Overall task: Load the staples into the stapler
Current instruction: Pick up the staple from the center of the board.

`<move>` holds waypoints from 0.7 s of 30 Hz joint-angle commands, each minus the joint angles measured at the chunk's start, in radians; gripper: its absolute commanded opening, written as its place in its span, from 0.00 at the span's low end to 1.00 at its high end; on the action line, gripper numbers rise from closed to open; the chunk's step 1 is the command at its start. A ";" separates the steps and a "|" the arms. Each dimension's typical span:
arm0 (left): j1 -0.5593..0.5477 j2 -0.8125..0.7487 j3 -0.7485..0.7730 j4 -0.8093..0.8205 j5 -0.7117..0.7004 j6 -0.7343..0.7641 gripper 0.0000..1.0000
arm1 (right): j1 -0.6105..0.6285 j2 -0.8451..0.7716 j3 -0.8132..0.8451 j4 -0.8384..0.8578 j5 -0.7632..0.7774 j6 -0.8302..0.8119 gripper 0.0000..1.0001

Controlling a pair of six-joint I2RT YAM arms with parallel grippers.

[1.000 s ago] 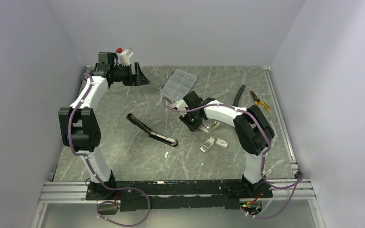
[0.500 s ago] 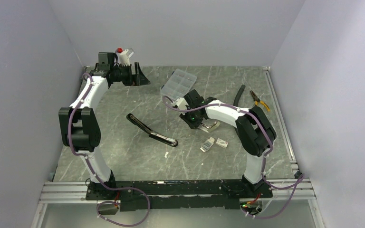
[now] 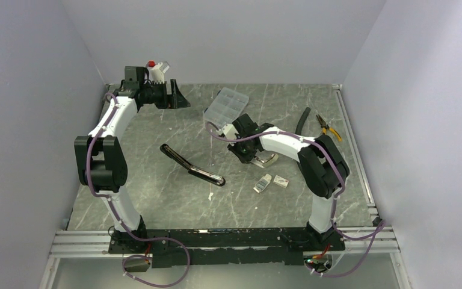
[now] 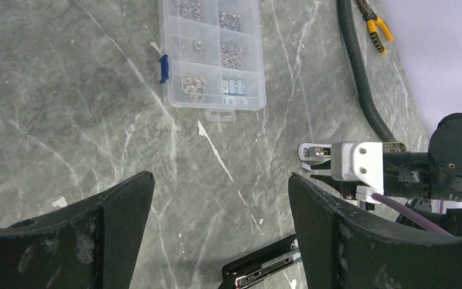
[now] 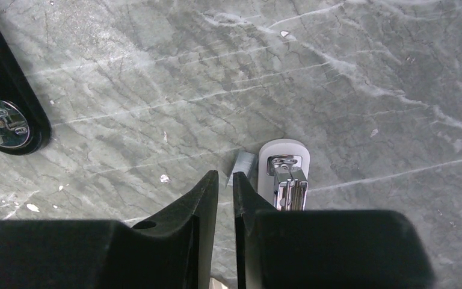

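Pick-up step: the staples [image 5: 245,164] lie right of centre, just beyond my right gripper [image 5: 225,177], which is nearly pressed together and pinching nothing. Next I'd spread it to straddle the strip. My left gripper [image 4: 221,177] waits far left, spread wide.

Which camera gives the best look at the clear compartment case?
The left wrist view: the clear compartment case lies close and nearly whole, with small metal parts visible in its compartments. The top external view shows it small and far. The right wrist view misses it.
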 commanded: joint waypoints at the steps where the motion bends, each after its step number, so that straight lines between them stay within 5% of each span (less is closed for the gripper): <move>1: 0.005 0.005 0.035 0.011 0.023 0.011 0.87 | 0.002 0.008 0.012 0.010 0.016 -0.013 0.19; 11: 0.005 -0.011 0.034 0.008 -0.002 0.020 0.88 | 0.002 0.037 0.011 0.006 0.014 -0.016 0.17; 21: 0.051 -0.095 -0.023 0.080 -0.051 -0.025 0.94 | -0.035 0.007 0.071 -0.014 -0.120 -0.005 0.00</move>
